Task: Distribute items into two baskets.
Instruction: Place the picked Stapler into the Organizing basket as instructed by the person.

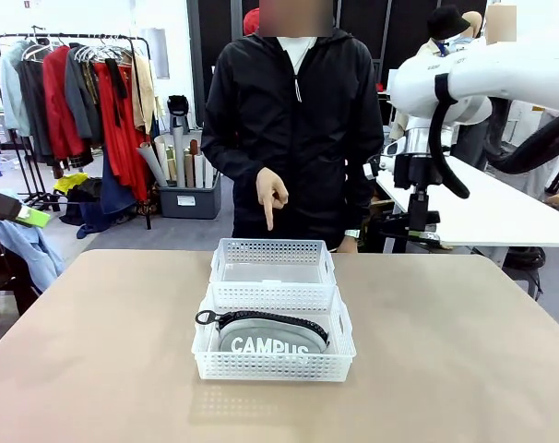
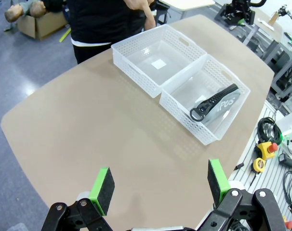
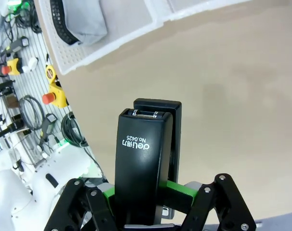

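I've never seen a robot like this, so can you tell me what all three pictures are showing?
These are three cameras looking at one moment. The front view looks across a tan table at a person whose hand points down at the far basket, which has nothing in it. The near basket holds a grey pouch that says CAMPUS. The white machine at the right is a robot arm.

The other two cameras sit on the robot's wrists. One looks down past the left tool, whose green-padded fingers stand open with nothing between them, at both baskets. The other looks along the right tool, shut on a black stapler, high above the table.

My guess: the stapler goes in the empty basket.
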Tool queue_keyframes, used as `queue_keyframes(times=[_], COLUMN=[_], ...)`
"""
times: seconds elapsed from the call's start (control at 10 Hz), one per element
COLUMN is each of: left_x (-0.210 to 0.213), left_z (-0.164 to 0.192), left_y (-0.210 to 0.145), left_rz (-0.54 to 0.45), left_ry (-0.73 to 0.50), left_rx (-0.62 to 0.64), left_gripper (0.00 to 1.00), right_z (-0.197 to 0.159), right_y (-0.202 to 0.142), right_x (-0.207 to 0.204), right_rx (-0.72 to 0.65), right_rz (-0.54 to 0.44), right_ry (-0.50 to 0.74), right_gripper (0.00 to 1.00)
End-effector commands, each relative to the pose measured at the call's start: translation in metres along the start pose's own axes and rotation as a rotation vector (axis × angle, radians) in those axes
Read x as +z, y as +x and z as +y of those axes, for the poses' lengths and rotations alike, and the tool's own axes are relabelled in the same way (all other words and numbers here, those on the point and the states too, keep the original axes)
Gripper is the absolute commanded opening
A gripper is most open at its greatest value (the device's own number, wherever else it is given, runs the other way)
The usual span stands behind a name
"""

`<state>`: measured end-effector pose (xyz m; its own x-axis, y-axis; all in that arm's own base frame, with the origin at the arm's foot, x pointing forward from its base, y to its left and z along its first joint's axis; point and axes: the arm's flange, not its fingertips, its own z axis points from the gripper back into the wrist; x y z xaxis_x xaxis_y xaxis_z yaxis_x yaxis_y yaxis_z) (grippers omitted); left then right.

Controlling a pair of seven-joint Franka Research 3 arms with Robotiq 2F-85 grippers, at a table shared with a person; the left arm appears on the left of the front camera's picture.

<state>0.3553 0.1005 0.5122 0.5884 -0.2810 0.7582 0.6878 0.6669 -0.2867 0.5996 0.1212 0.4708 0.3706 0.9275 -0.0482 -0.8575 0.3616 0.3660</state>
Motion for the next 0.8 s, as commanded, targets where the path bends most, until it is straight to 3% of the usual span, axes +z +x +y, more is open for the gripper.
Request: queue_keyframes(times=[0.0, 0.7], left_x=[0.0, 0.0], left_z=[0.002, 0.002], left_y=[0.0, 0.0], left_rz=[-0.021, -0.021], left_ry=[-0.007, -0.007], left_rx=[-0.015, -0.015], left_gripper=[1.0, 1.0], right_z=[-0.006, -0.013], right_y=[0.024, 0.114], right_x=[0.001, -0.017], right_rx=[-0.012, 0.029], right_rz=[0.019, 0.089], right_ry=[-0.023, -0.169], right_gripper=[0.0, 0.0])
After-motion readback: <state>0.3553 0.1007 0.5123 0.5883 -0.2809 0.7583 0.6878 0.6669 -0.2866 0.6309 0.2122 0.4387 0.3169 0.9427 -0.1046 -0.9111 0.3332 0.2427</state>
